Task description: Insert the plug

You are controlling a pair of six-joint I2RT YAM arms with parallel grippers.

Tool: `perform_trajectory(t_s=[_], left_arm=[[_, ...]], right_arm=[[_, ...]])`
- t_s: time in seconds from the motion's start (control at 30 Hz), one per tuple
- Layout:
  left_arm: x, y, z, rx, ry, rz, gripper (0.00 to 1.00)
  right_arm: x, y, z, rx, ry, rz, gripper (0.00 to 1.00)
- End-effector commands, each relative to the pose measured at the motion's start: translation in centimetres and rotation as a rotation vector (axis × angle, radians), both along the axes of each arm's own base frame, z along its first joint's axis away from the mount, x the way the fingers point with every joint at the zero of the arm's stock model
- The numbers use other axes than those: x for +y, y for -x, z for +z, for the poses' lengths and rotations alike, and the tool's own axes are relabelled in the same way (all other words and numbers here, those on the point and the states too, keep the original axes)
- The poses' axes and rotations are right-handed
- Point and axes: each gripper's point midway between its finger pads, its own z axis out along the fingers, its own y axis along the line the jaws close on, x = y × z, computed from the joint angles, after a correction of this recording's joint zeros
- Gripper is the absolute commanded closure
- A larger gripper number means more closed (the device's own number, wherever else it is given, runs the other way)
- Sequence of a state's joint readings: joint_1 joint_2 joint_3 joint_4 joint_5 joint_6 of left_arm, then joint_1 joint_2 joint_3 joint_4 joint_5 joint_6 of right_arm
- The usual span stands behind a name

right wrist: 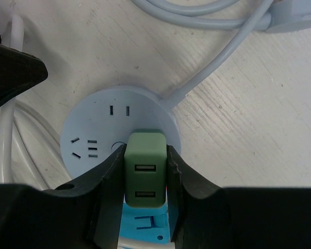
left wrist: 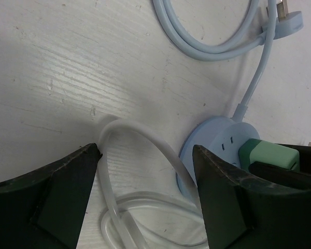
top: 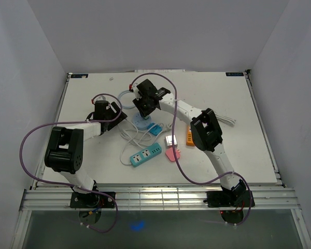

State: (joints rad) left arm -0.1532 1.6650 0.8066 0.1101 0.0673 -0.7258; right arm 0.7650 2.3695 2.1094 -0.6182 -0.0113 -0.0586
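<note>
Top external view: white-painted wooden table (top: 249,135). The left gripper (top: 104,110) sits low over the left-centre, its fingers too small here to judge. The right gripper (top: 144,110) is just to its right, over a round pale-blue plastic socket hub (top: 141,124). Near the hub lie:
- a small bright-blue power strip (top: 155,129)
- a longer blue rectangular power strip (top: 146,154)
- a translucent white cord (top: 128,137)
- a pink adapter (top: 172,154)
- an orange adapter (top: 189,136)
- a white cube adapter (top: 171,140)

A coiled pale-blue cable (top: 125,97) lies behind the hub.

Left wrist view: the left gripper's black fingers (left wrist: 67,192) are spread wide and hold nothing. They straddle a loop of the white cord on the table. The hub is just beside the right-hand finger. A green plastic plug (left wrist: 269,155) sits at the hub's right side, with a black finger of the other gripper under it. The pale-blue cable runs from the hub up to a flat wall-plug head (left wrist: 291,19).

Right wrist view: the right gripper's black fingers (right wrist: 110,179) are clamped on both flanks of the green plastic plug. The plug's two USB ports face the camera. Its body stands over the hub's near edge, beside uncovered slots. Whether its pins are in a slot is hidden. The small bright-blue power strip shows below the plug. A left gripper finger is at the upper left
</note>
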Motion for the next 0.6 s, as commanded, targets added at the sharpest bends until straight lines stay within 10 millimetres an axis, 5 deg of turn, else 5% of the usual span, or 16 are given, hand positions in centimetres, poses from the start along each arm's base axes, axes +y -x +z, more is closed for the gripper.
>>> perform_trajectory(t_s=[0.0,0.1,0.23,0.4,0.57], left_arm=[[-0.4,-0.5,1.5,-0.015,-0.007,-0.016,0.14],[-0.2,-0.8,2.5,-0.025,-0.009,-0.005,0.13],[0.0,-0.8,3.7,-0.041,-0.014,0.002,0.11],[0.2,-0.6,4.6,-0.062,-0.017,0.003,0.09],[0.6,-0.3,5.2,-0.054,-0.031,0.007,0.05]], right_arm=[[-3.8,2.3,-5.1,0.133,0.174,-0.058,0.92],[-3.3,1.3,-3.0,0.088,0.14,-0.078,0.9],[-2.8,-0.2,-0.4,0.021,0.105,-0.098,0.61],[-2.6,-1.5,1.7,-0.032,0.057,-0.117,0.52],[-1.8,-1.7,5.1,-0.082,-0.018,-0.087,0.28]])
